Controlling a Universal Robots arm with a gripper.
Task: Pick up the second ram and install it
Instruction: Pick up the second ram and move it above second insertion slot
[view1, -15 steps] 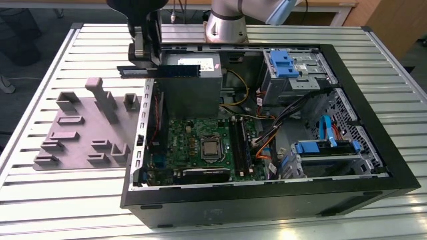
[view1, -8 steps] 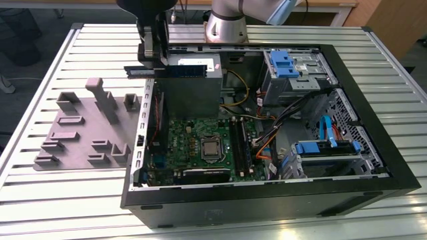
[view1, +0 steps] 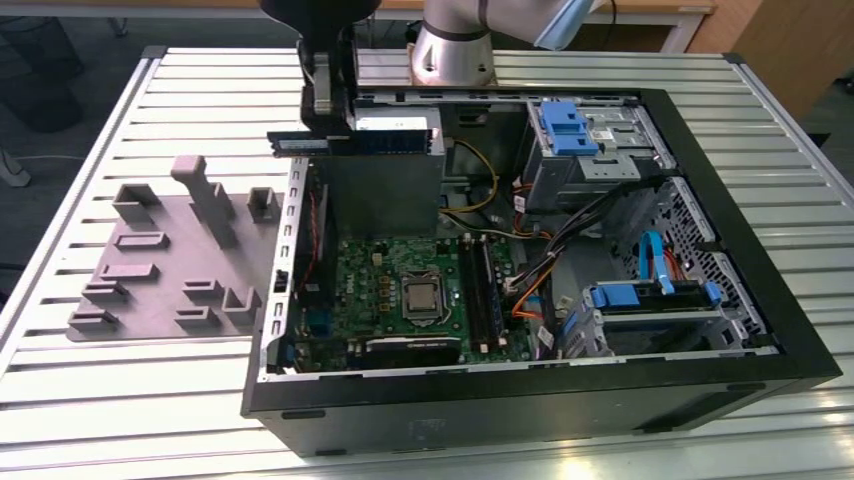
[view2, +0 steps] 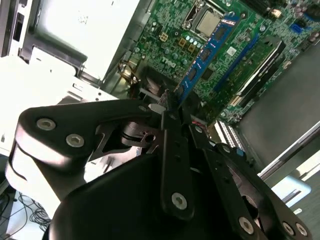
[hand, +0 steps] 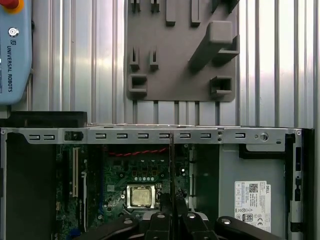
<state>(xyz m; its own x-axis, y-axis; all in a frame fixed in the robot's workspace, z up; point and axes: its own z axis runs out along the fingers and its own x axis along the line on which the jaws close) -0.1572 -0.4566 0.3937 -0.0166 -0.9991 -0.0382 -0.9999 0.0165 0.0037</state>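
Note:
My gripper (view1: 330, 132) hangs above the rear of the open computer case (view1: 747, 250), shut on the second ram (view1: 387, 143). The thin dark stick lies level in the exterior view, high over the motherboard (view1: 387, 290). In the second wrist view the second ram (view2: 207, 50) sticks out from between the black fingers (view2: 170, 130) toward the board and its silver processor (view2: 206, 22). In the first wrist view the second ram (hand: 171, 160) shows edge-on as a thin line above the gripper (hand: 172, 207), beside the processor (hand: 141, 196).
The grey fixture plate (view1: 160, 270) with upright blocks lies on the slatted table (view1: 200, 90) at the exterior view's left of the case. Dark memory slots (view1: 483, 290) run beside the processor (view1: 423, 294). Drive cages with blue clips (view1: 567, 125) and cables (view1: 587, 215) fill the case's other side. A pendant (hand: 15, 50) rests on the table.

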